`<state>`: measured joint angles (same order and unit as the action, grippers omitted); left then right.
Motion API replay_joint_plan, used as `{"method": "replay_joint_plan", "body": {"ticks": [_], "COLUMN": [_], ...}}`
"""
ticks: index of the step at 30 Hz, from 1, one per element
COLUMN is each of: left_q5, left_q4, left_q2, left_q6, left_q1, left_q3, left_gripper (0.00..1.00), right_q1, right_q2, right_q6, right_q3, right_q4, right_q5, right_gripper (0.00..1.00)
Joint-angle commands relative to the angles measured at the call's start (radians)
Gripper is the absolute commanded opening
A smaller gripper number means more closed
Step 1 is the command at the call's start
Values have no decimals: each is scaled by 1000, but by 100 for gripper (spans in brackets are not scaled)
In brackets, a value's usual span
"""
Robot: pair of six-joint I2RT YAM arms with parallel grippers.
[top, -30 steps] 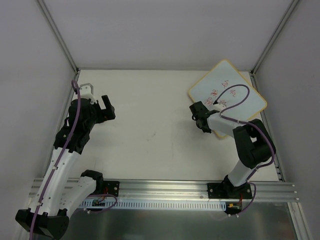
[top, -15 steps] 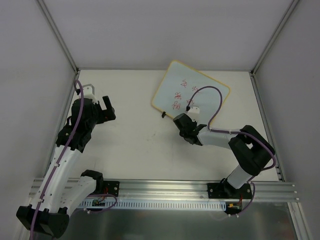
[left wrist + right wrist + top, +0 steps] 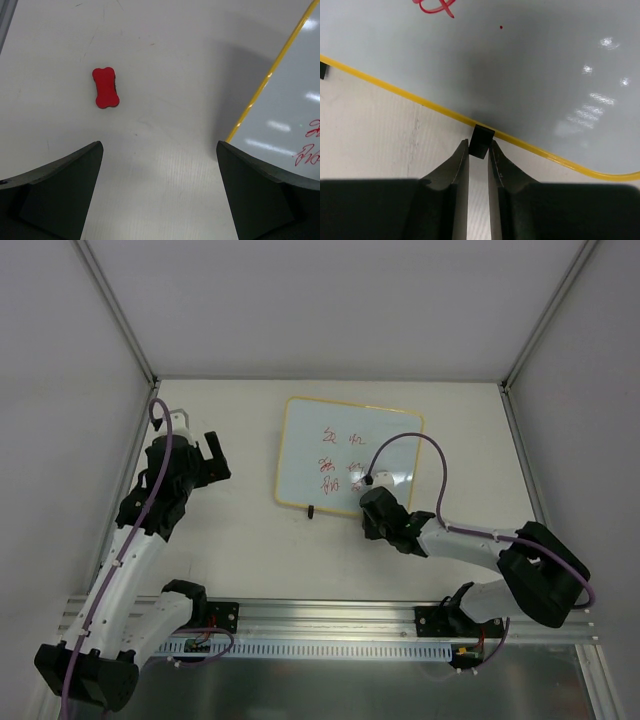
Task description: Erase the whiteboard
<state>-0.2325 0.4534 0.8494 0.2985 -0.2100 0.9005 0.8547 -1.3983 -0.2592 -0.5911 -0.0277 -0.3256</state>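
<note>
Top external view: the whiteboard [image 3: 300,455], a glossy rounded rectangle with a thin yellow frame, lies flat at the middle-back of the matte, pale worktop [image 3: 250,550]. The red handwritten marks [image 3: 340,460] on it are too small to read. The right claw [image 3: 479,150] is clamped on a small black clip [image 3: 481,141] at the board's near edge. The left claw [image 3: 159,150] stands wide apart above the worktop, near a smooth red bone-shaped block [image 3: 105,87].

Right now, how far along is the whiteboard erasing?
Done: nothing wiped; the red writing is all on the whiteboard. In hand: the right claw pinches the black clip on the board's near edge. The left claw hangs open above the table, the small red block lying untouched ahead of it. Left: presumably pick up that block and wipe everything.
</note>
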Motion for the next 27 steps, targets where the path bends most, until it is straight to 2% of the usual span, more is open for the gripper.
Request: {"method": "replay_joint_plan", "body": {"ticks": [1, 3, 4, 6, 7, 10, 13, 18, 23, 27], "left_q5": [-44, -54, -56, -59, -59, -57, -70, -79, -27, 7], "left_q4": [-15, -18, -18, -16, -18, -18, -18, -19, -22, -22], "left_q2": [23, 49, 60, 94, 105, 137, 166, 226, 359, 509], "left_q6": [25, 33, 39, 47, 57, 80, 79, 70, 82, 83], "left_q1": [-5, -6, -5, -5, -5, -5, -3, 17, 144, 211], "left_q3": [-8, -2, 1, 17, 21, 35, 49, 75, 107, 162], "left_gripper": [99, 99, 99, 99, 99, 99, 99, 99, 99, 99], "right_q1": [20, 21, 20, 20, 18, 14, -6, -179, -405, -493], "right_q2": [59, 67, 68, 82, 88, 126, 188, 355, 441, 496], "right_q6": [101, 113, 123, 124, 132, 150, 179, 251, 353, 368], "right_q3": [36, 30, 25, 7, -2, -47, -71, -131, -213, -207], "right_q4": [81, 87, 89, 98, 112, 169, 207, 307, 380, 387], "right_q5": [129, 140, 155, 164, 187, 220, 273, 422, 517, 517], "right_gripper": [8, 18, 30, 43, 53, 68, 76, 83, 87, 92]}}
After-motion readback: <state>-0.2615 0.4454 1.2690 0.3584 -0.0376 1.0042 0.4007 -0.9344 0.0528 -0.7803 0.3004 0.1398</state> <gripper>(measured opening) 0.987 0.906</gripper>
